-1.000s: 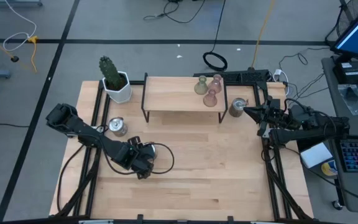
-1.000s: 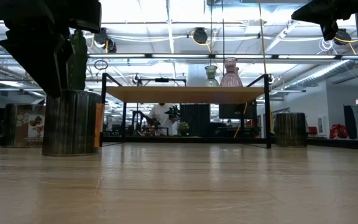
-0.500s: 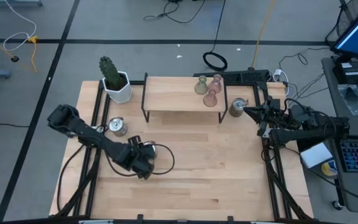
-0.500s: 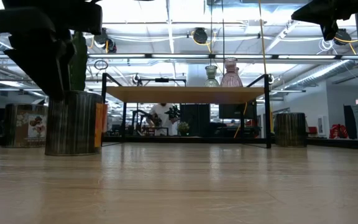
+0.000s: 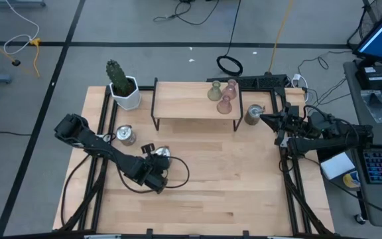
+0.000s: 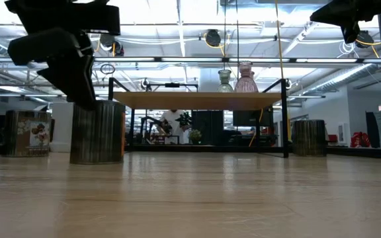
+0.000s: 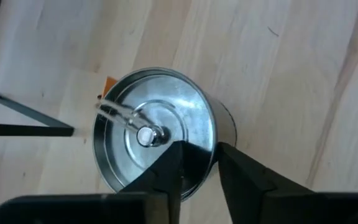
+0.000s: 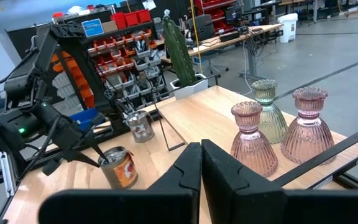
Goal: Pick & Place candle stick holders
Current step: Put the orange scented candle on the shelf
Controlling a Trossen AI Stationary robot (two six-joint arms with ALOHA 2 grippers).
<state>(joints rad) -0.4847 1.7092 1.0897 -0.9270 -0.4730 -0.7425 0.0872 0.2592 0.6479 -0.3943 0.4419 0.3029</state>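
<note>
My left gripper (image 5: 158, 159) is over the table's left middle, closing on a squat silver candle stick holder (image 7: 157, 134) with an orange label, also seen in the low view (image 6: 98, 132). A second silver holder (image 5: 125, 136) stands on its base farther left. A third (image 5: 254, 114) stands by the shelf's right leg. Just right of that one waits my right gripper (image 5: 265, 119), shut on nothing. Two pink holders (image 8: 250, 140) (image 8: 306, 124) and a green one (image 8: 267, 112) stand on the low shelf (image 5: 194, 105). My left gripper is closing on the silver holder's rim (image 7: 211, 146). One finger (image 7: 169, 171) is inside the cup and the other (image 7: 238, 177) is outside its wall. The fingers come slanting down from above. The holder stays upright, its base low at the table top.
A white pot with a green cactus (image 5: 123, 87) stands at the far left corner. The shelf's black legs (image 5: 154, 113) (image 5: 239, 114) stand on the far half of the table. Bare wood (image 5: 231, 179) spreads over the near and right parts. Cables trail beside my left arm (image 5: 178, 174).
My left gripper has gone a little toward the table's right edge, and the silver holder has gone with it, staying upright and on the wood.
</note>
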